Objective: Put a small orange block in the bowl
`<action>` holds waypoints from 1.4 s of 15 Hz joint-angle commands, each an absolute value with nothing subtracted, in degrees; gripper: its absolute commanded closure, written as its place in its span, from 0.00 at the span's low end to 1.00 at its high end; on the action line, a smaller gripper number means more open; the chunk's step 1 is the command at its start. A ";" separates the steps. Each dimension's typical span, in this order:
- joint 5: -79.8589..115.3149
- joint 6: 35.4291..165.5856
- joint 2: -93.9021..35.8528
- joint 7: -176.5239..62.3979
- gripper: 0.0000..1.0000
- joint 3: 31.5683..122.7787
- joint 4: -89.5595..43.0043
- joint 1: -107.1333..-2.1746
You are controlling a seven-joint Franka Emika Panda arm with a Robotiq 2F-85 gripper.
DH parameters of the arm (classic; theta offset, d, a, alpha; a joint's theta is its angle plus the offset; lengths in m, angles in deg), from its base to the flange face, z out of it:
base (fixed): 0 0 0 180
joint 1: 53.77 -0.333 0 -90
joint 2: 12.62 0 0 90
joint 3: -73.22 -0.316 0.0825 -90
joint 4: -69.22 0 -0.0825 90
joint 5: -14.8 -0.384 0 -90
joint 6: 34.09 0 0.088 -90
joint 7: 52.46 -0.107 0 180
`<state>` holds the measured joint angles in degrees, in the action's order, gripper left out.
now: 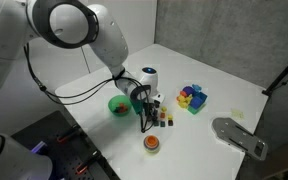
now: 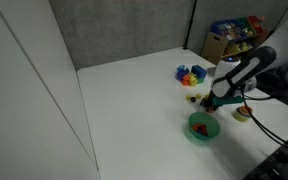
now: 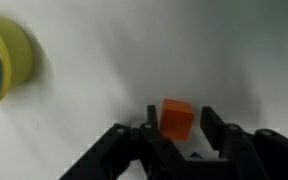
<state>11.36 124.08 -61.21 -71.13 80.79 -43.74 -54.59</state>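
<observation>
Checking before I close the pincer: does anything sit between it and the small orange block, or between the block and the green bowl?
Nothing visible. The small orange block sits inside the open pincer in the wrist view; in an exterior view only bare table lies between pincer and green bowl.

Robot lab bench

Grey panels [image 2: 124, 30] are standing behind the white table [image 2: 134, 95], a box of bright toys [image 2: 234, 40] is sitting beyond its far edge, and black cables [image 1: 69, 96] are trailing above it from the arm [image 1: 94, 35].
</observation>
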 commanded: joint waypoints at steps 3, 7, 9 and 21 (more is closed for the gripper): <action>10.37 122.73 -57.72 -70.40 0.94 80.51 -45.30 -55.68; 11.16 121.61 -50.90 -70.72 0.90 80.43 -49.67 -58.58; 11.58 121.00 -46.71 -70.99 0.90 80.37 -52.35 -60.27; 15.29 117.49 -32.00 -69.93 0.90 74.32 -65.99 -63.66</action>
